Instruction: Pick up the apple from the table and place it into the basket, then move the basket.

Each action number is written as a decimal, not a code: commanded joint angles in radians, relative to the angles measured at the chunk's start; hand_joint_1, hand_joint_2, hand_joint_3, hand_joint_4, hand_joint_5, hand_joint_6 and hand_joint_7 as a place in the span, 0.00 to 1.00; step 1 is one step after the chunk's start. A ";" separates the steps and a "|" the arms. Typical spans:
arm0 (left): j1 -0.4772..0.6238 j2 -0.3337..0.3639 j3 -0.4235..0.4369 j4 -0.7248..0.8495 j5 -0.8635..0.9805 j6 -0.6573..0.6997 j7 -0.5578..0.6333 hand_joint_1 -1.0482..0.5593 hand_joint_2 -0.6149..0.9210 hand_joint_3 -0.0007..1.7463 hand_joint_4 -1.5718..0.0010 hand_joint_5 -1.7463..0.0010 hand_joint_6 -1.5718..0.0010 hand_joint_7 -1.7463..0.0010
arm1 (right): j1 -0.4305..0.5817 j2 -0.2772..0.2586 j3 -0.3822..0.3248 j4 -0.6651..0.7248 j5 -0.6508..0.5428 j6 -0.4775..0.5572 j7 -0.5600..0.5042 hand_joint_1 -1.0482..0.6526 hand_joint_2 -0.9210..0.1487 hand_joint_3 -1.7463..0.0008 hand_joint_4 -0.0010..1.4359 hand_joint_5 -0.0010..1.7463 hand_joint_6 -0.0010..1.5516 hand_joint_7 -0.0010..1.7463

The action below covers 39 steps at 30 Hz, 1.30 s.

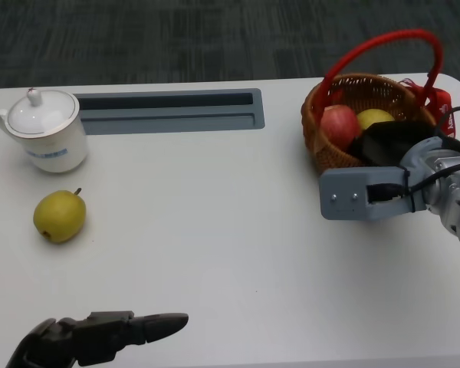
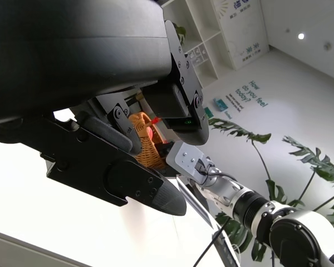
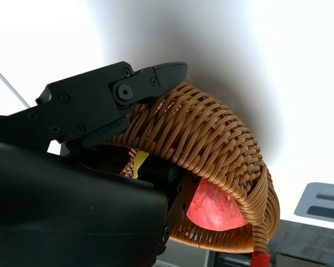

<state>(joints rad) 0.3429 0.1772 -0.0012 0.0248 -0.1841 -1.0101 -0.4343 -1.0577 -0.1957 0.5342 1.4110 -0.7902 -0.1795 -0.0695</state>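
Two hands in the shot. Far left on the desk (image 1: 215, 230) sits a white lidded teapot (image 1: 44, 130), with a yellow-green pear (image 1: 59, 215) just nearer than it. At the near left edge the left hand (image 1: 100, 337) hovers, fingers stretched flat and holding nothing. Over on the far right is the wicker basket (image 1: 330, 146) with its red handle (image 1: 383, 42), and the red apple (image 1: 340, 125) is already inside, next to a yellow fruit (image 1: 374, 117). The right hand (image 1: 387, 146) straddles the basket's near rim, one finger outside the weave and others inside.
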 commanded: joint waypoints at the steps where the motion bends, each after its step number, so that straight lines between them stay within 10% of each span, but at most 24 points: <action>1: 0.020 0.016 0.012 -0.023 -0.014 0.006 0.022 0.32 0.93 0.00 0.37 1.00 0.44 1.00 | -0.058 -0.039 -0.016 -0.005 0.004 0.012 -0.013 0.46 0.00 0.96 0.68 0.00 0.60 0.00; 8: 0.015 0.031 0.018 -0.009 -0.008 0.018 0.020 0.31 0.94 0.00 0.37 1.00 0.45 1.00 | -0.055 -0.038 -0.054 -0.006 0.024 0.007 -0.015 0.44 0.02 0.98 0.70 0.01 0.57 0.00; 26: -0.025 0.026 -0.005 0.023 -0.011 0.008 0.015 0.31 0.93 0.00 0.36 1.00 0.43 1.00 | -0.043 -0.026 -0.106 -0.015 0.057 -0.100 0.085 0.11 0.16 0.99 0.23 0.00 0.25 0.00; 39: -0.088 0.034 -0.034 0.062 -0.053 0.010 0.000 0.32 0.92 0.00 0.35 0.99 0.41 0.99 | -0.023 -0.097 -0.248 -0.029 0.208 -0.183 0.176 0.14 0.17 1.00 0.27 0.01 0.21 0.00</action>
<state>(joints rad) 0.2631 0.1976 -0.0377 0.0798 -0.2237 -1.0013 -0.4297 -1.0749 -0.2690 0.3062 1.3978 -0.6072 -0.3437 0.0936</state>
